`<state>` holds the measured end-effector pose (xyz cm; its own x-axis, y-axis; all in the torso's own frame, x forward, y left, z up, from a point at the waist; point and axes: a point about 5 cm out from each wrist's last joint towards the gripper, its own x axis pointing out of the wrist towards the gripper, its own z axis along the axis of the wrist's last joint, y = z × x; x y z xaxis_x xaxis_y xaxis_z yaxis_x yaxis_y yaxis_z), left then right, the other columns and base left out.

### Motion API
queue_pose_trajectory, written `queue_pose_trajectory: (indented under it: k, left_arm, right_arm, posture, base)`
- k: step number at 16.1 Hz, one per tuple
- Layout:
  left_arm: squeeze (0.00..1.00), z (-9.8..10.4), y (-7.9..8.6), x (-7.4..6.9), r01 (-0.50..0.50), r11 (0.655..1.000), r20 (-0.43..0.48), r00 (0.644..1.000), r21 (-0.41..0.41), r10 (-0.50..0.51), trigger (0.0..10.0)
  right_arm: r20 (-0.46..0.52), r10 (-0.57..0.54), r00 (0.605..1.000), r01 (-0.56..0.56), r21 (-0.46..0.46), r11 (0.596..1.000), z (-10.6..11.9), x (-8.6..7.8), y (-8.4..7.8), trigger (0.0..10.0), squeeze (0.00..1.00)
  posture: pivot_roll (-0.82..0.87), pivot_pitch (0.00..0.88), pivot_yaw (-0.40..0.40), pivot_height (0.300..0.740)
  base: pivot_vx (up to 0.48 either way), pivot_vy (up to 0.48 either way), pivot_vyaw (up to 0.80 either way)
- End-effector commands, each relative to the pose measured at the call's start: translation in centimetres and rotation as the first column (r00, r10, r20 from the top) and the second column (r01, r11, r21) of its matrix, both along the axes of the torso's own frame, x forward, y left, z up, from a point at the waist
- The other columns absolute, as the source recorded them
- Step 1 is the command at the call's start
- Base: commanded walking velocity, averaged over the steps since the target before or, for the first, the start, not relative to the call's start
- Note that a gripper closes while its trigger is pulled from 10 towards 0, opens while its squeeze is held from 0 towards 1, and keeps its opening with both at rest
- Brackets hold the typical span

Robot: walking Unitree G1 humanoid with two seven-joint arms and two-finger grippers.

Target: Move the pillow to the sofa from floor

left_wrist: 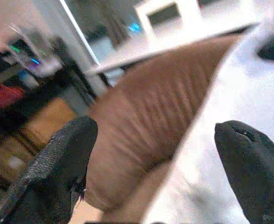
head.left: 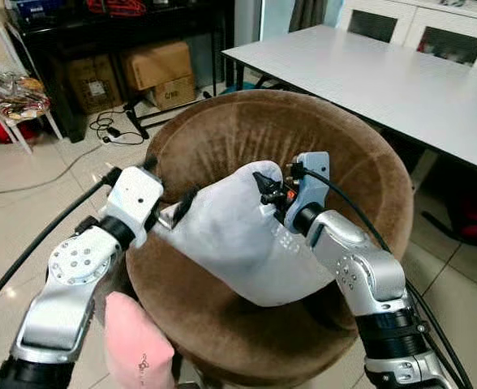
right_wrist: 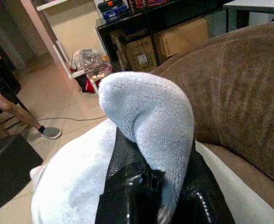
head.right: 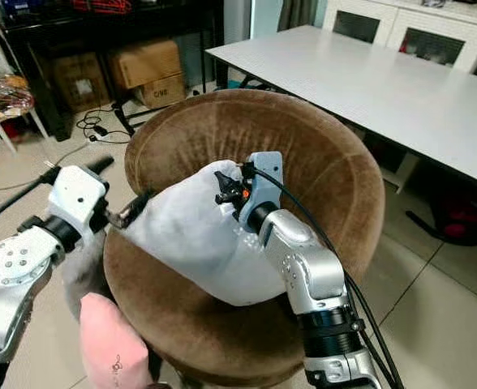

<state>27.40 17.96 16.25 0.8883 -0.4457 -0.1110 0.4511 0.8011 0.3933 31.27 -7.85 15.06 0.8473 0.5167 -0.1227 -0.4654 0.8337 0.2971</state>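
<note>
A pale grey pillow lies tilted across the seat of a round brown sofa chair. My right gripper is at the pillow's upper far corner. In the right wrist view that gripper is shut on a bunched fold of the pillow. My left gripper is at the pillow's left edge. In the left wrist view this gripper is open, its fingers wide apart, with the pillow edge beside one finger and the sofa's back behind.
A pink pillow stands on the tiled floor against the sofa's front left. A white table runs behind on the right. Cardboard boxes and cables lie at the back left. A person's leg is on the floor beyond.
</note>
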Motion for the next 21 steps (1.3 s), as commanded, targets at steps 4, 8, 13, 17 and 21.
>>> queue_pose_trajectory:
  k: [4,8,13,17,21]
  left_arm:
    - [0.0,-3.4,2.1,1.3,0.109,0.991,-0.224,0.97,0.074,-0.09,10.0]
    - [0.0,-4.2,2.9,2.5,0.15,0.988,-0.259,0.957,0.048,-0.133,10.0]
    - [0.0,-7.0,2.4,3.8,0.267,0.963,-0.442,0.86,-0.038,-0.256,10.0]
    - [0.0,-7.0,1.9,4.6,0.319,0.943,-0.453,0.83,-0.095,-0.326,0.0]
    - [0.0,-7.8,1.6,4.5,0.38,0.921,-0.505,0.78,-0.085,-0.369,0.0]
  right_arm:
    - [0.072,0.064,0.995,-0.069,0.062,0.996,2.6,0.0,0.8,10.0,0.0]
    - [0.092,0.113,0.989,-0.119,0.065,0.991,3.0,-0.4,1.3,10.0,0.0]
    - [0.109,0.182,0.977,-0.191,0.081,0.978,3.7,-0.8,1.8,10.0,0.0]
    - [0.116,0.204,0.972,-0.216,0.094,0.972,3.9,-1.2,1.9,10.0,0.0]
    - [0.113,0.203,0.973,-0.214,0.102,0.971,3.8,-1.3,1.9,10.0,0.0]
  posture:
    - [0.01,0.0,0.025,0.74]
    - [0.0,0.0,0.031,0.74]
    - [-0.02,0.0,0.038,0.74]
    - [-0.04,0.0,0.052,0.74]
    - [-0.05,0.0,0.063,0.74]
  base:
    - [0.0,0.0,0.0]
    - [0.0,0.0,0.0]
    - [0.0,0.0,0.0]
    - [0.0,0.0,0.0]
    - [0.0,0.0,0.0]
